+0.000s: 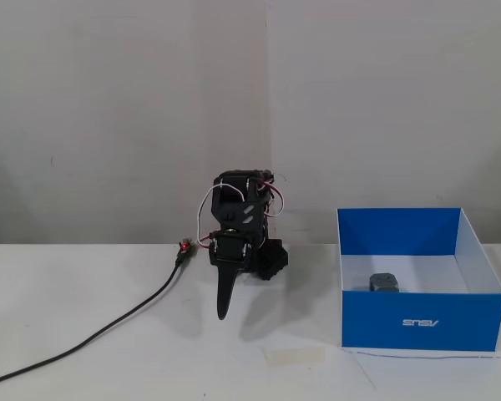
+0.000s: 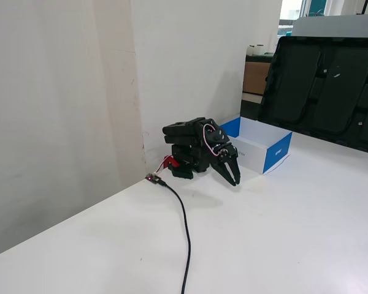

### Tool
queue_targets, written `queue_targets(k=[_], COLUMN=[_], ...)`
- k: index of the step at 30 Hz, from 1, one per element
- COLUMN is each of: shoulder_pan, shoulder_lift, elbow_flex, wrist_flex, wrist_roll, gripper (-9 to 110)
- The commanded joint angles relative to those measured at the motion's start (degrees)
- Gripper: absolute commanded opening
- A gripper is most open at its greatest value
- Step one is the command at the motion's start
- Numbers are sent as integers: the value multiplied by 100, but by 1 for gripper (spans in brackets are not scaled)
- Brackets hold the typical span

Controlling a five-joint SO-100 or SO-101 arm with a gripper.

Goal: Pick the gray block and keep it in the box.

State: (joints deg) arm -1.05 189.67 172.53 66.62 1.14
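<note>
The gray block (image 1: 383, 282) lies on the white floor inside the blue box (image 1: 422, 322), near its front wall. The box also shows in a fixed view (image 2: 276, 154), where the block is hidden by the box walls. The black arm is folded low by the wall, to the left of the box in a fixed view. My gripper (image 1: 223, 310) points down toward the table with its jaws together and nothing between them; it also shows in the other fixed view (image 2: 234, 179).
A black cable (image 1: 108, 330) runs from the arm's base to the lower left across the white table; it also shows in a fixed view (image 2: 185, 226). A strip of tape (image 1: 294, 355) lies on the table. A large black tray (image 2: 325, 92) leans behind the box.
</note>
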Motion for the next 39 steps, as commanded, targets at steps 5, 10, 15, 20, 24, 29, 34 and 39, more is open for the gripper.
queue_targets(k=[5,10,15,20,24,29,34,39], shoulder_pan=[35,272,325,272,272,272,272,272], shoulder_lift=[677,677,677,677,677,677,677,677], elbow_flex=[53,53,53,53,53,53,53,53], wrist_flex=[132,149,158,158,158,158,158,158], wrist_roll=[-70,62,88,88,88,88,88,88], gripper=[0,0,0,0,0,0,0,0])
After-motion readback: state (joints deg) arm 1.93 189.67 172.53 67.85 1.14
